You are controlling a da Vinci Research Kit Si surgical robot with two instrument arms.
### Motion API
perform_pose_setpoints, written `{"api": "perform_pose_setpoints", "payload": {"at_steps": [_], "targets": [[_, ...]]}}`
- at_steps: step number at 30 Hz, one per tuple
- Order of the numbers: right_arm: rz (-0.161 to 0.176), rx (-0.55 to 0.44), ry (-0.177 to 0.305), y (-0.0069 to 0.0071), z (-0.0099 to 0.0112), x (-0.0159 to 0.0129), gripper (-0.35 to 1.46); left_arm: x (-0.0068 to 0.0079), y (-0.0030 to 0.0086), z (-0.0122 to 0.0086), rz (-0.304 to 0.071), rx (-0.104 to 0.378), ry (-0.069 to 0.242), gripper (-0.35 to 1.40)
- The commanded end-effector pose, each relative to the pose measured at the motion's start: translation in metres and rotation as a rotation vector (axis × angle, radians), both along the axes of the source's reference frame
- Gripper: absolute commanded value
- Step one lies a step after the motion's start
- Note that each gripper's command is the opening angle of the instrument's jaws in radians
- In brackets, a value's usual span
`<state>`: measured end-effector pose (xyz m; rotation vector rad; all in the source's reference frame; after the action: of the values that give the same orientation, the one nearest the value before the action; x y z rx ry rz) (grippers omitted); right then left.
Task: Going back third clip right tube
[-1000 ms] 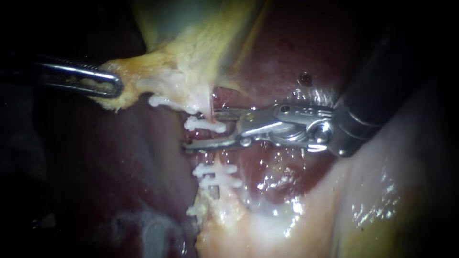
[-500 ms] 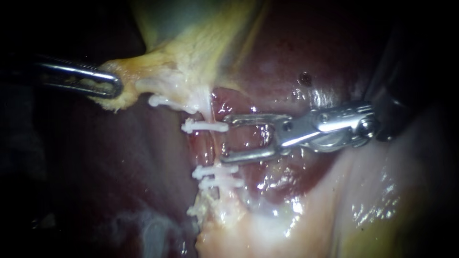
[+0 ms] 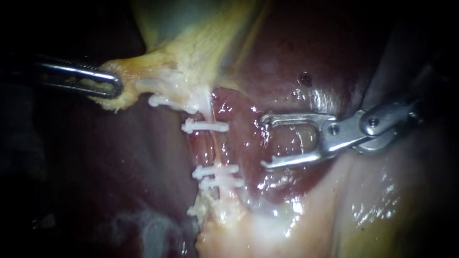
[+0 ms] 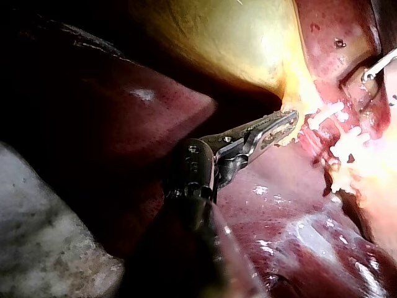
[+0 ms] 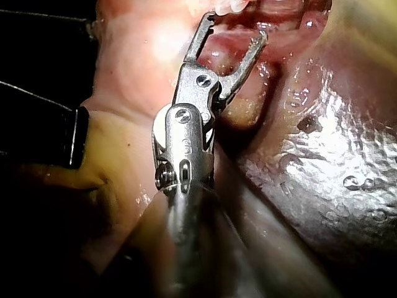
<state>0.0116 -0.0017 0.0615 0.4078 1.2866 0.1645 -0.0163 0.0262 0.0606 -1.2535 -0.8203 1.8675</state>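
— The right instrument [image 3: 264, 142] has drawn back off the tube [image 3: 216, 148], jaws gaping empty, tips facing its clip [image 3: 205, 126].
— The tube lies crosswise to them. The left instrument [image 3: 114, 87] clamps the gallbladder [image 3: 191, 57] at the tube's far end.

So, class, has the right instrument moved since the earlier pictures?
Yes: the right instrument has backed away rightward from the white clips, jaws open.

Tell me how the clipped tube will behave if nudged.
Probably floppy: the tube is a thin strand, seemingly held taut by the left instrument gripping the gallbladder. Likely slippery: the liver glistens. Its clips might catch the right instrument's open jaws.
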Motion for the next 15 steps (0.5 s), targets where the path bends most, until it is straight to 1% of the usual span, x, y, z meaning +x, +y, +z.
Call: {"api": "perform_pose_setpoints", "payload": {"at_steps": [1, 5, 8, 10, 15], "targets": [[0.0, 0.001, 0.001, 0.0, 0.0, 0.0, 0.5, -0.0002, -0.0001, 0.0003, -0.001, -0.001, 0.0, -0.35], [0.0, 0.001, 0.001, -0.0001, 0.0, -0.0001, 0.5, -0.0009, -0.0005, 0.0013, -0.004, -0.007, 0.004, -0.35], [-0.001, 0.001, 0.001, -0.0001, -0.0001, -0.0002, 0.5, -0.0018, -0.0011, 0.0023, -0.01, -0.015, 0.009, -0.35], [-0.001, 0.001, 0.001, -0.0002, -0.0001, -0.0002, 0.5, -0.0024, -0.0014, 0.003, -0.012, -0.013, 0.011, -0.35], [-0.001, 0.0, 0.001, -0.0003, -0.0001, -0.0002, 0.5, -0.0041, -0.002, 0.0048, -0.002, -0.036, 0.01, -0.35]]}}
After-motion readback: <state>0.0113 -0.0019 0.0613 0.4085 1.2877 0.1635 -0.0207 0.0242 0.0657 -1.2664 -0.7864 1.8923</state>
